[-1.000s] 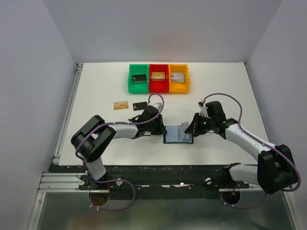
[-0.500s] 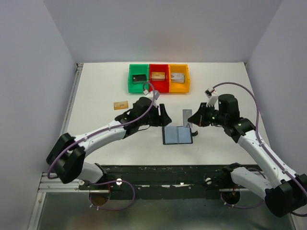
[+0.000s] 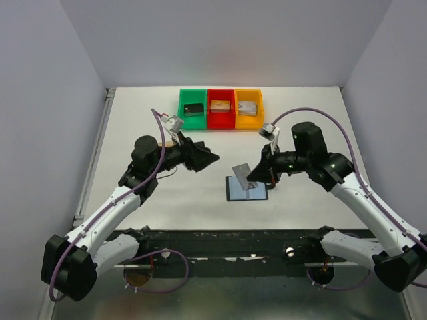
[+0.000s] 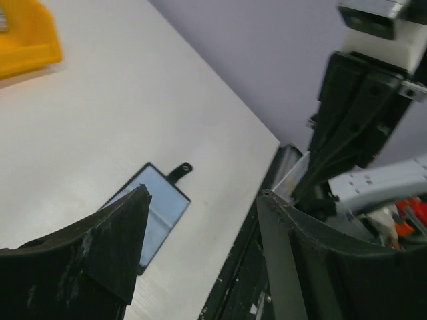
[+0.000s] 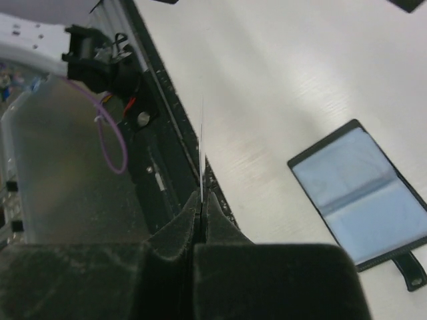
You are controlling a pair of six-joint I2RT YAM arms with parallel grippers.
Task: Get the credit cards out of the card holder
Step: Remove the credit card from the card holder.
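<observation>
White tabletop point(image 3: 313, 120). Your right claw point(image 3: 256, 175) is pinching a silver-grey card point(image 3: 241, 175), which is tilted and off the surface. The card holder point(image 3: 248, 191) lies open and flat just below that claw's tips. Your left claw point(image 3: 211, 159) is spread, holds nothing and hangs above the table, with the holder ahead of and below it.

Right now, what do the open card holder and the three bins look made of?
Card holder: black rim, perhaps leather or imitation; inner pockets glossy bluish-grey, reflecting light, likely plastic film. Bins: rigid moulded plastic, judging by uniform bright green, red and orange walls.
</observation>
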